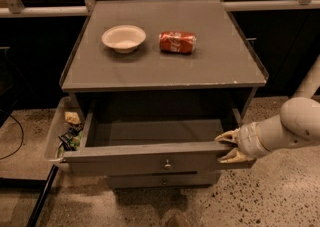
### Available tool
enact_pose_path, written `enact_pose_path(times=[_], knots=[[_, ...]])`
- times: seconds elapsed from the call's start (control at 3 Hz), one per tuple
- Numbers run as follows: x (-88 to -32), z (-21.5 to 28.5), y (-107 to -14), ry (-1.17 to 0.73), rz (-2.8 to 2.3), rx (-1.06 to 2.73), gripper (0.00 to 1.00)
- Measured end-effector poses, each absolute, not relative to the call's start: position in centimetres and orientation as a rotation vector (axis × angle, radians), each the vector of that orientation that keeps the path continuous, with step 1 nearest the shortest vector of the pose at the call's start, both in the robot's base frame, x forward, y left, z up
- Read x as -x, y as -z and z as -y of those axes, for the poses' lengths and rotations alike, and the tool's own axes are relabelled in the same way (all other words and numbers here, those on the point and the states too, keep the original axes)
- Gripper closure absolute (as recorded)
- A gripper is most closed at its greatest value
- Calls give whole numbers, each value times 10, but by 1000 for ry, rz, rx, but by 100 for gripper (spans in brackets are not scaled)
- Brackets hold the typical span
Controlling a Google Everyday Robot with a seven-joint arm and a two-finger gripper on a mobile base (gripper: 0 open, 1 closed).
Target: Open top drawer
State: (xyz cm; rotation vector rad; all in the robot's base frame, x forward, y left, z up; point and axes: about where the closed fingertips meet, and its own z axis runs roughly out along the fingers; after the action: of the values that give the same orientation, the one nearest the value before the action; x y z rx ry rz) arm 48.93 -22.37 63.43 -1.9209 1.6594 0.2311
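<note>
**Top drawer pulled out, gripper on its right end**

Nearest, below the top drawer (125, 161), a sliver of a narrower grey drawer (150, 181) shows above the speckled floor (270, 196). The top drawer stands pulled well out from the desk (150, 73), its inside open to view, with 1 small round knob (167, 164) at the centre of its flat front. The gripper (229, 147) is at the right end of that front. Its 2 fingers are clasped around the panel, 1 at the top edge and 1 lower down, and the pale arm (290, 128) leads off to the right. Left of the top drawer sits a pale bin (51, 138) with scraps inside. Above and behind the top drawer, a white bowl (123, 37) and a red can (177, 42) lying on its side rest near each other.
</note>
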Motion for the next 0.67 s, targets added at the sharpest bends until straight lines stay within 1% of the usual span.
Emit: enact_pose_path(times=[0.33, 0.67], knots=[[-489, 224, -634, -231, -1659, 1921, 82], [-497, 214, -637, -249, -1640, 1937, 59]])
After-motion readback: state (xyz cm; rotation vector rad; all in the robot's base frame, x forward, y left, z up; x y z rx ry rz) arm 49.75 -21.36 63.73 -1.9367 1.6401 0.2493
